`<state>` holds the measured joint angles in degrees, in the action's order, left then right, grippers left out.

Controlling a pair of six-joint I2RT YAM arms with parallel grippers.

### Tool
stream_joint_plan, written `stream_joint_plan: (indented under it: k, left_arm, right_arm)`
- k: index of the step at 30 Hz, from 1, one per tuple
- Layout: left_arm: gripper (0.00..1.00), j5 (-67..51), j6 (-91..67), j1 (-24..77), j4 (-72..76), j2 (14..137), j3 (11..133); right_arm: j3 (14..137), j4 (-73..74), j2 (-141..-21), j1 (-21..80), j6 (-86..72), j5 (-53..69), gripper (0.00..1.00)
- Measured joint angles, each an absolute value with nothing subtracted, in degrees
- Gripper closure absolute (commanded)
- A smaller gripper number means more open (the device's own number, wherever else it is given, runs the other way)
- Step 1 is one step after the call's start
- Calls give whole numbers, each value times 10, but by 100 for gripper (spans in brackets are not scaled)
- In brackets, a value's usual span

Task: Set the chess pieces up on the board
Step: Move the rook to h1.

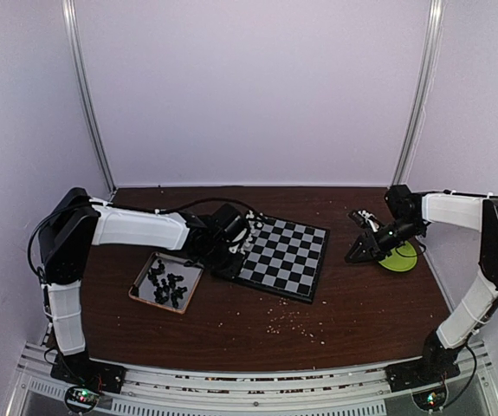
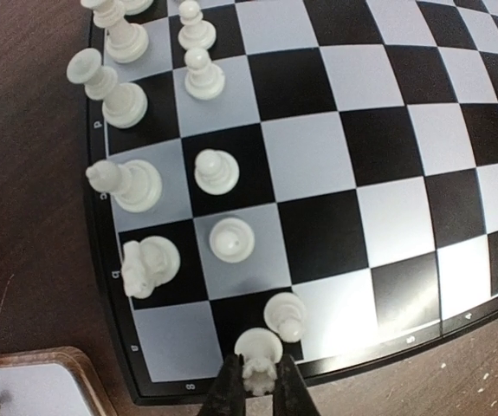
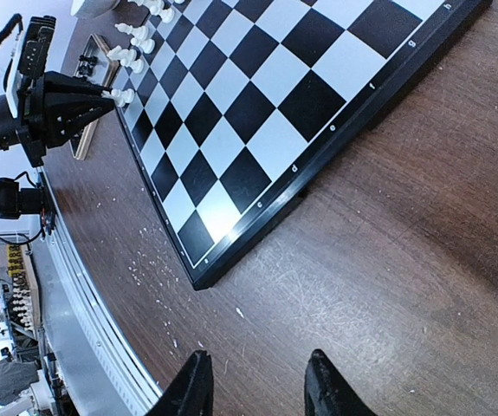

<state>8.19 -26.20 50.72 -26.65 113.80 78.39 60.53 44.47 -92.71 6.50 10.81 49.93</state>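
Your left gripper (image 2: 258, 387) tight on a white piece (image 2: 258, 350) at the corner edge of the board (image 2: 387, 113); right gripper (image 3: 253, 381) agape above the table (image 3: 422, 260).

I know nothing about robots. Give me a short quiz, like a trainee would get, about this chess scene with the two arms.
1. True or false: the tiny black chess pieces stand on the black-and-grey checked chessboard.
2. What does the left gripper pinch? A) a small white chess piece B) a black piece C) nothing
3. What is held by the right gripper?

Key:
1. False. They lie in the rectangular tray beside the board.
2. A
3. Nothing. Its fingers stand apart over the brown wooden table.
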Motion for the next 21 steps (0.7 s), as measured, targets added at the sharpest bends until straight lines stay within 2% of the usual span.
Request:
stream_joint_plan:
  k: [21]
  left_arm:
    - [94, 98, -263, 467, -247, 1126, 760]
  right_arm:
    - [606, 445, -933, 65, 108, 501, 64]
